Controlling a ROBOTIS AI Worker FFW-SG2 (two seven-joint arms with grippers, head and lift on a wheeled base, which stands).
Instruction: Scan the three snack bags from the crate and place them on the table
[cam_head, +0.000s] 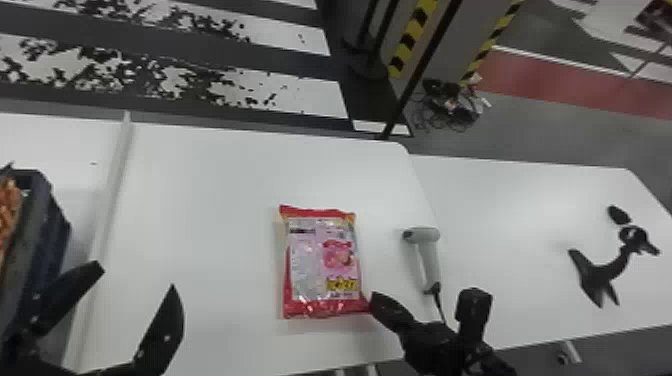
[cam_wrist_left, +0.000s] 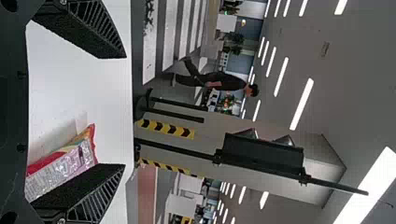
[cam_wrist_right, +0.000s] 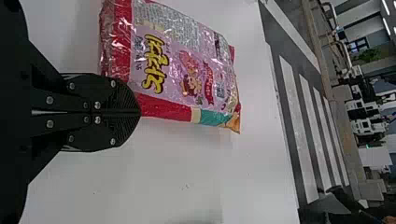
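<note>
I judge this to be the scanning step, with one snack bag (cam_head: 322, 260) lying on the tabletop (cam_head: 220, 200) between the crate (cam_head: 50, 235) and the scanner (cam_head: 427, 255). My right fingers (cam_wrist_right: 139, 112) are pressed together by its near corner, whether pinching film I cannot tell; my left fingers (cam_head: 137, 275) are spread beside the crate. Next, I'd free the right fingers for the scanner.

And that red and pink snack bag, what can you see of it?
The snack bag is plump, shiny and plastic-looking, with red ends, a pale pink printed panel, yellow lettering and teal and orange at one side. It lies on the white table, panel up. The right gripper meets one near corner; whether it pinches is unclear.
</note>
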